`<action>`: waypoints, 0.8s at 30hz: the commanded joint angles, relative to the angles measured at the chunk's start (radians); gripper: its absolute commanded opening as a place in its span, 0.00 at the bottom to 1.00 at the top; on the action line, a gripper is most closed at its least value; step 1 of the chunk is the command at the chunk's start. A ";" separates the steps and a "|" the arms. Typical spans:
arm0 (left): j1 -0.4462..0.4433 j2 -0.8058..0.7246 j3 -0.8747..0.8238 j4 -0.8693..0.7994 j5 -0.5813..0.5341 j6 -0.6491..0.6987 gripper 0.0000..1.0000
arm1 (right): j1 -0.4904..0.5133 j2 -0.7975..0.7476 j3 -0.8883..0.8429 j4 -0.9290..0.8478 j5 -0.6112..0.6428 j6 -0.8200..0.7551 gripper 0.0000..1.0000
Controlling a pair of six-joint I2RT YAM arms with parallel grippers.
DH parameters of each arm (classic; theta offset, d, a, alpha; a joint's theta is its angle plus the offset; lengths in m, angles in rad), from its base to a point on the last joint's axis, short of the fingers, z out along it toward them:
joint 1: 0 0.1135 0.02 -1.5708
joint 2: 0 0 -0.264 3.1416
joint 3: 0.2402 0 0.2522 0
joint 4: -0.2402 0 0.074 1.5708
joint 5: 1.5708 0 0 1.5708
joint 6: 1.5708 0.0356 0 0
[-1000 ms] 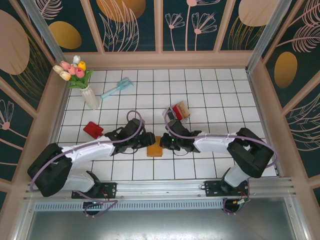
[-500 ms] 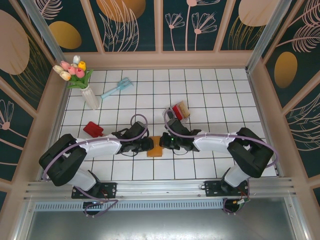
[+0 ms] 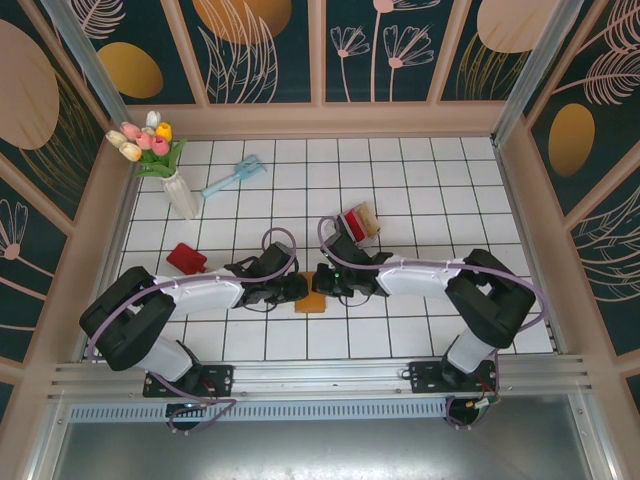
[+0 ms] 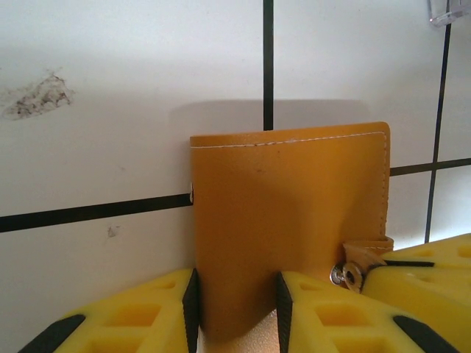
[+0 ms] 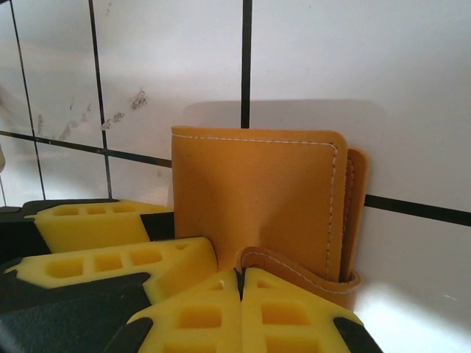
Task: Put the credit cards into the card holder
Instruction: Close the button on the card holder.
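Card holder [image 3: 309, 300] lies folded flat on the white tiled bench between the two arms, its snap tab [image 5: 294, 268] at the edge nearest the right gripper [image 5: 241, 294]. That gripper's yellow fingers are pressed together on the tab. The left gripper [image 4: 235, 309] straddles the opposite edge, fingers against the leather.

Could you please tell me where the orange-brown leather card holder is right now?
In the top view, the orange-brown leather card holder lies on the white tiled table, near the front centre, between the left hand and the right hand.
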 commanded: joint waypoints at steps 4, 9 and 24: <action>-0.004 0.016 -0.009 -0.021 -0.010 0.011 0.33 | 0.018 0.036 0.053 -0.077 0.001 -0.018 0.07; -0.003 0.008 -0.013 -0.021 -0.015 0.008 0.33 | 0.020 -0.011 0.059 -0.106 0.027 -0.008 0.19; -0.003 0.003 -0.014 -0.023 -0.019 0.010 0.32 | -0.032 -0.156 -0.028 -0.102 0.090 0.033 0.15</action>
